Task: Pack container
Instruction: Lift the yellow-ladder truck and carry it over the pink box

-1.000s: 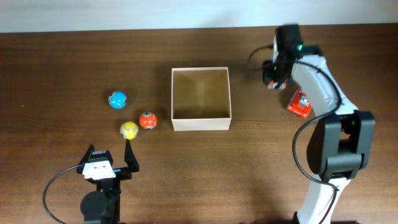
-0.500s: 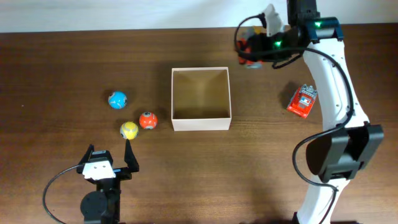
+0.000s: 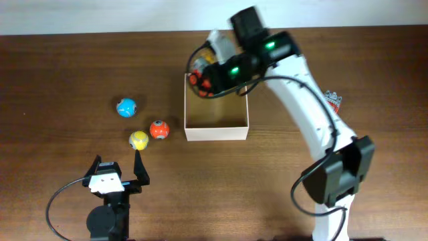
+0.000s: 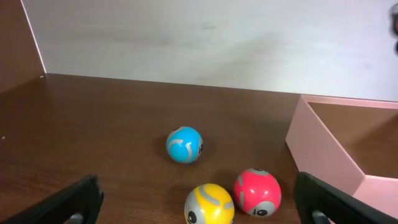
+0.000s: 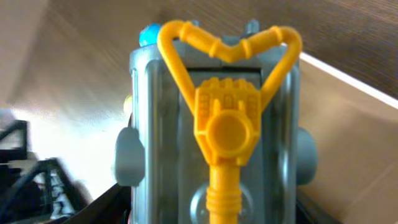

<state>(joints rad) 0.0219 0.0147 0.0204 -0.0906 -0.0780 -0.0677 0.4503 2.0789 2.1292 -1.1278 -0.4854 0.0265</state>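
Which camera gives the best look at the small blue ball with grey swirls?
Left wrist: the blue ball sits mid-frame, swirls clear. Overhead shows it tiny, left of the cream-white cardboard box. Right wrist is mostly filled by a grey-and-yellow plastic toy.

**Occlusions and cut-offs, three views.**

Overhead: the small red object [image 3: 334, 102] at the table's right sits mostly behind the white right arm [image 3: 307, 100], so its kind is unreadable. The right gripper [image 3: 202, 75] and its load blur into red, orange and yellow over the far-left corner of the cream-white cardboard box [image 3: 217, 132]. Right wrist: the clamped grey plastic toy with a yellow hook [image 5: 217, 134] runs off the bottom edge, and the background is blurred. Left wrist: the box's right part, the underside of the yellow ball [image 4: 209, 205] and the fingers [image 4: 74, 199] of the left gripper [image 3: 119, 162] are cropped.
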